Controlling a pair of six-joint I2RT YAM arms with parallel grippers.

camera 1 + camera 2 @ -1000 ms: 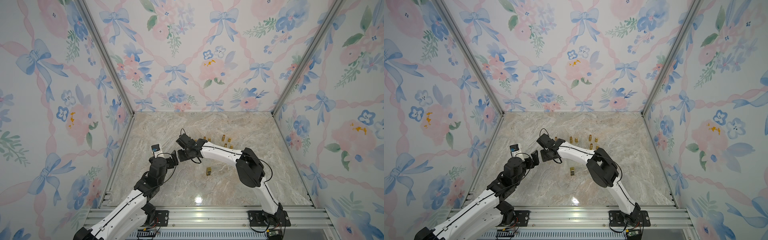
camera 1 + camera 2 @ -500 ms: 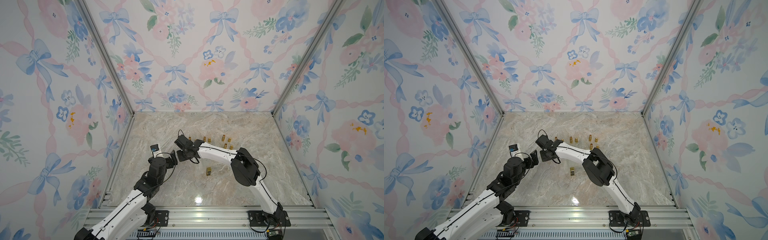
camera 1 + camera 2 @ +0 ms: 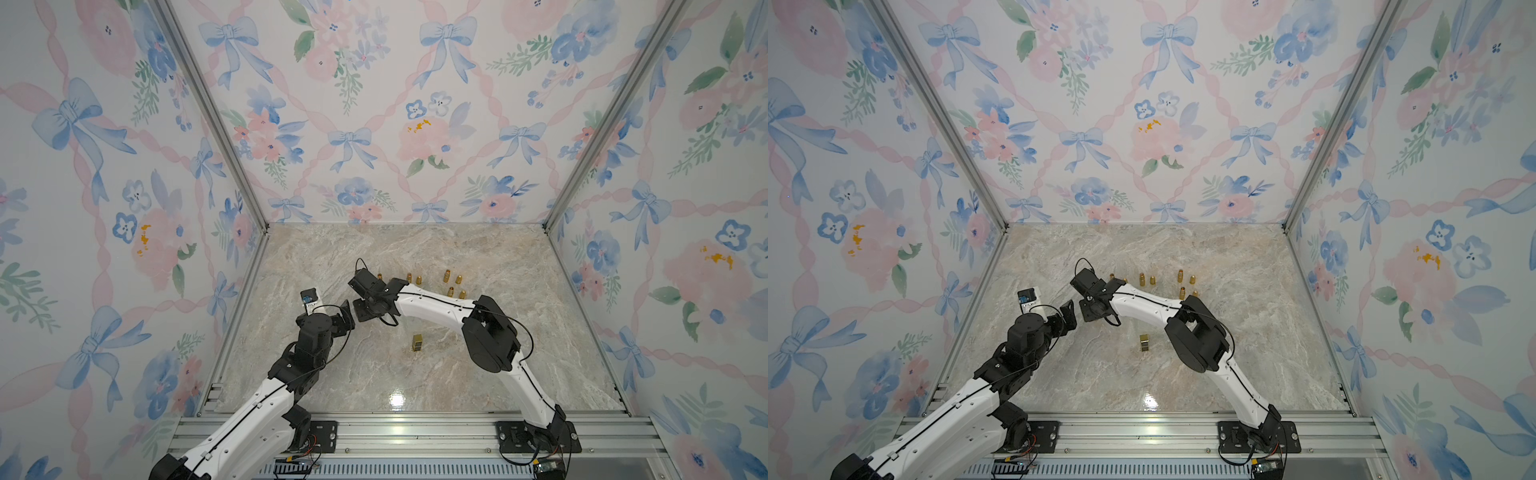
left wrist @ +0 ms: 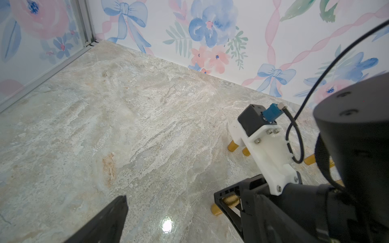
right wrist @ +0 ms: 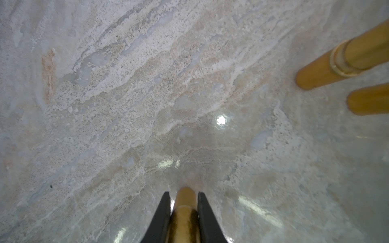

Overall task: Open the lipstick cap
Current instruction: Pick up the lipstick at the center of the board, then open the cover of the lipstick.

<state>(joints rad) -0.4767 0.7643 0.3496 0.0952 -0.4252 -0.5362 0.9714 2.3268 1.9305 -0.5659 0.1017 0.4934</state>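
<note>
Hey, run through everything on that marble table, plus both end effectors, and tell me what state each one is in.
Right end effector: shut.
Held lipstick: upright between the right end effector's fingers, cap on.
Left end effector: open, empty.
Other gold lipsticks: standing upright at the back, ungripped.
Square gold case: standing alone mid-table, ungripped.

White arms [image 3: 432,305], black joints [image 3: 490,340], cables [image 4: 328,69]
</note>
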